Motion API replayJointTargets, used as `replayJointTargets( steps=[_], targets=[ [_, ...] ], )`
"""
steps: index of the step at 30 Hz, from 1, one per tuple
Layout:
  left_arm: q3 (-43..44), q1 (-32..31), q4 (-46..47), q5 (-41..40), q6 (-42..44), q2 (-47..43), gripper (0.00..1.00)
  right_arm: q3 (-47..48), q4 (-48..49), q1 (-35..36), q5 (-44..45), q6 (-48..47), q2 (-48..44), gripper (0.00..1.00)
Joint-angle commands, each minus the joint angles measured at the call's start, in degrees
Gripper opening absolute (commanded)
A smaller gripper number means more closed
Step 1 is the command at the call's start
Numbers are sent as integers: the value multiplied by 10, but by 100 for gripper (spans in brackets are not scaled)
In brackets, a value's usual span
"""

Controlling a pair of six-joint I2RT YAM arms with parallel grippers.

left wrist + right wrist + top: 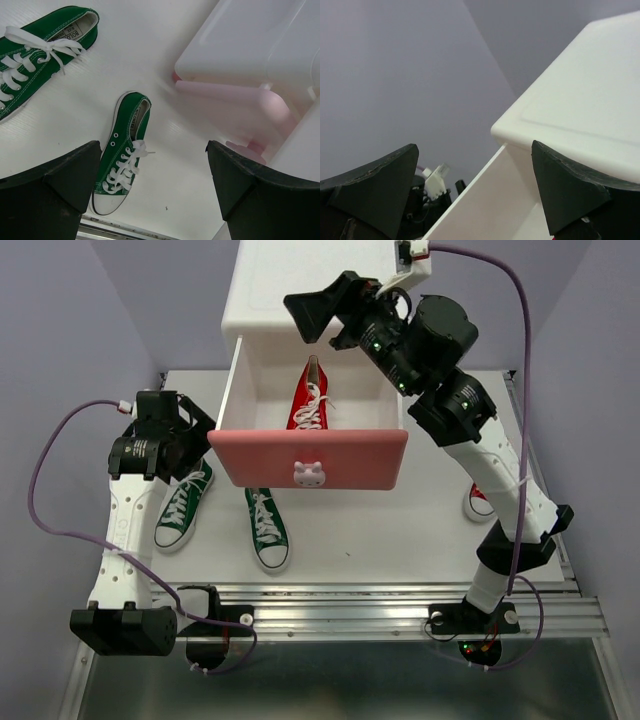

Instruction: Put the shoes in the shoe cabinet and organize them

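— Where's the shoe cabinet [300,285] from where you stand?

— Against the far edge of the counter [400,530], about the middle. Its upper drawer [345,455] stands wide open toward the near edge, with a darker pink front and a white bunny knob [309,473].

— Anything in it?

— One red shoe [310,400]. It lies lengthwise about mid-drawer, laces up, heel toward the back.

— And its partner?

— The second red shoe [478,502] sits on the counter near the right edge. It's mostly hidden behind the right arm, so I only catch a sliver of it.

— The green pair?

— Both are on the counter, toward the near left corner. One green shoe [268,530] lies just in front of the open drawer, toe pointing at the near edge. The other green shoe [183,508] is to its left, apart from it and partly under the left arm.

— What about the hands?

— The left gripper [192,425] hangs low by the drawer's left front corner. Its fingers [65,175] are spread with nothing between them, only counter and green canvas below. The right gripper [305,318] is up high over the back of the open drawer, in front of the cabinet's top. Its fingers [570,185] are parted too, and it's empty.
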Motion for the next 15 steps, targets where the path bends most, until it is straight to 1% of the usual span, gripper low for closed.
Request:
replayJointTargets(
  steps=[1, 4, 6, 8, 9, 11, 12, 15],
  targets=[
    [-2, 3, 18, -4, 4, 2, 99, 37, 53, 4, 152, -90, -8, 100],
    [1, 3, 20, -4, 10, 6, 99, 39, 53, -13, 209, -117, -4, 100],
    [1, 3, 17, -1, 13, 8, 99, 43, 53, -53, 228, -91, -11, 100],
    [1, 3, 16, -1, 14, 8, 99, 33, 52, -89, 226, -41, -20, 100],
    [0, 3, 16, 0, 14, 8, 99, 16, 53, -117, 219, -40, -25, 100],
    [-6, 4, 17, 0, 15, 4, 99, 4, 40, -139, 226, -51, -33, 100],
    [-7, 3, 16, 1, 15, 2, 99, -3, 31, -157, 249, -51, -34, 100],
    [-13, 3, 13, 0, 16, -3, 99, -22, 6, -184, 270, -45, -42, 100]
  ],
)
